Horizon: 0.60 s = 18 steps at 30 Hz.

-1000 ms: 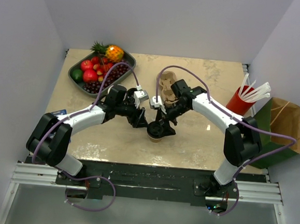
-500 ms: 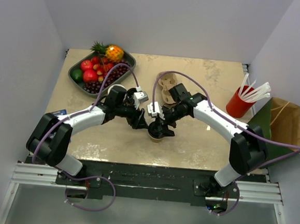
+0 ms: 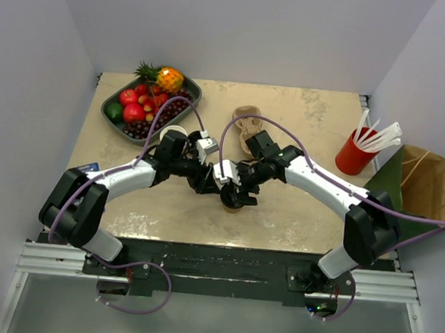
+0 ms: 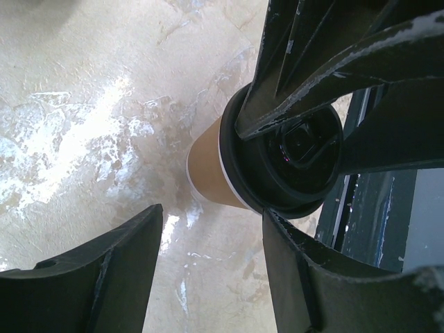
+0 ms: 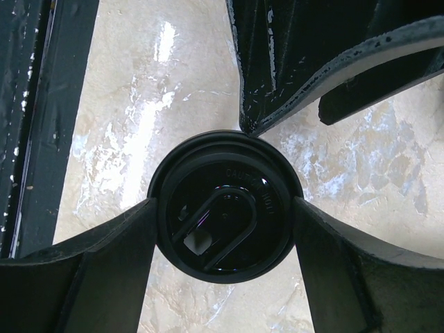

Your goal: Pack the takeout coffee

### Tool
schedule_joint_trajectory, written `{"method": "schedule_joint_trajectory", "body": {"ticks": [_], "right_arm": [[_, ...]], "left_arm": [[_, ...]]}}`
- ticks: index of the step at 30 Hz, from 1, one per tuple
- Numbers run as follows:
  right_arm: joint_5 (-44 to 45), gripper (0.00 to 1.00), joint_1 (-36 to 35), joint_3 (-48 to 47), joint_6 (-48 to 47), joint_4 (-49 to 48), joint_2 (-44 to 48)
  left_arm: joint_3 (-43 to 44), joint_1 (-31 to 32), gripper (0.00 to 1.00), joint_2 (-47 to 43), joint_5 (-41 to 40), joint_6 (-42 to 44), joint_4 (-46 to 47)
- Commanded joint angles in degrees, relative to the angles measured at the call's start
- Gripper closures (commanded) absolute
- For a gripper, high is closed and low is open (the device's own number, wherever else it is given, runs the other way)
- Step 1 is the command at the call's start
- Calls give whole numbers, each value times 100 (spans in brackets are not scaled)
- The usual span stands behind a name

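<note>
Near the front middle of the marbled table, I see one takeout coffee cup standing upright, with a tan paper wall and a black lid on top. Both arms reach in to it, one from each side. My right gripper comes over the cup from above. Its two fingers stand one on each side of the lid, right at the rim. Whether they press on it or only flank it, I cannot tell from these views. My left gripper sits low beside the cup with its jaws apart and nothing between them. The cup stands just past its fingertips, and in the right wrist view one left finger's tip meets the lid's edge. Behind the right arm lies the pulp cup carrier. A tray of fruit sits in the far left corner. A red cup of white straws is at the far right, and a paper bag stands by the table's right edge.
</note>
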State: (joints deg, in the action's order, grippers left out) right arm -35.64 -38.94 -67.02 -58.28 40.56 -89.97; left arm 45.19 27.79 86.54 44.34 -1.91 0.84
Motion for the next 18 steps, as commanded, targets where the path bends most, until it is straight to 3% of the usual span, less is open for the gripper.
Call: {"method": "schedule_joint_trajectory", "body": {"ticks": [1, 10, 18], "right_arm": [[189, 23, -79, 67, 1, -162, 15], [-22, 31, -79, -408, 203, 365, -380], [-22, 31, -79, -373, 159, 445, -442]], "left_arm": [[-36, 16, 36, -6, 198, -72, 364], [-46, -46, 36, 117, 725, -318, 733], [236, -107, 36, 556, 217, -494, 260]]}}
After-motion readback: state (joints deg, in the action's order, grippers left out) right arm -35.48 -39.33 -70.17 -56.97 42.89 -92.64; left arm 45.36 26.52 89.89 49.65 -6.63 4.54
